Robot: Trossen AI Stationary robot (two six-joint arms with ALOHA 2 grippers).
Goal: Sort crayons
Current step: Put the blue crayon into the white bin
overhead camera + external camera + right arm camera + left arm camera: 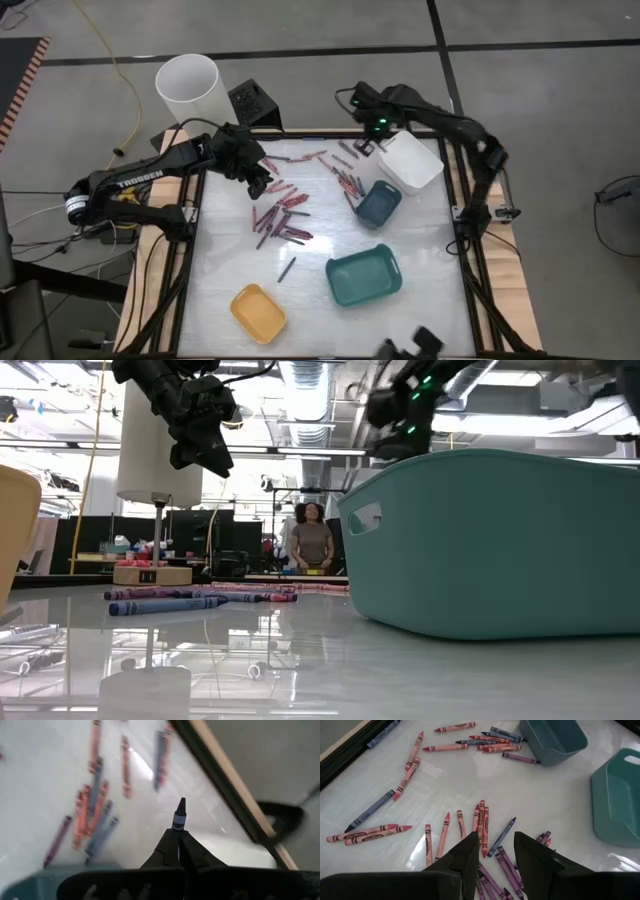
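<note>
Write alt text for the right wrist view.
The right gripper is shut on a dark blue-grey crayon, tip pointing away, above the white table. Red and purple crayons lie scattered beyond, near the table's wooden edge.

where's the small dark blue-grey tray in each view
High view: the small dark blue-grey tray sits right of centre, just below the white tray.
Low view: not visible; the big teal tray fills that side.
Left wrist view: at the top edge, crayons lying beside it.
Right wrist view: only a blurred teal-grey rim at lower left, probably this tray.
Shared landmark: the big teal tray, also seen in the left wrist view.
</note>
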